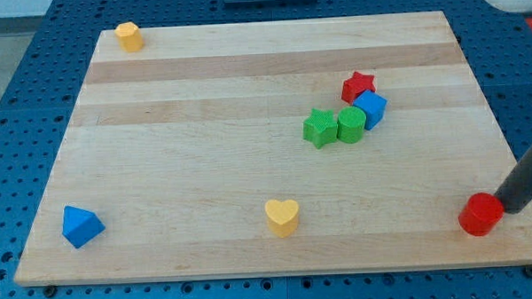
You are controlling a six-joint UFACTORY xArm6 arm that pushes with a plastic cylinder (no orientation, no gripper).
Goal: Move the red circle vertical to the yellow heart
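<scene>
The red circle (479,215) lies near the board's bottom right corner. The yellow heart (282,216) lies at the bottom middle, far to the red circle's left. My rod comes in from the view's right edge, and my tip (503,209) touches the red circle's right side.
A green star (318,127), a green cylinder (351,125), a blue cube (369,109) and a red star (358,86) cluster right of the centre. A blue triangle (81,226) lies at the bottom left. A yellow hexagon-like block (129,36) sits at the top left. The wooden board (204,152) ends just below the red circle.
</scene>
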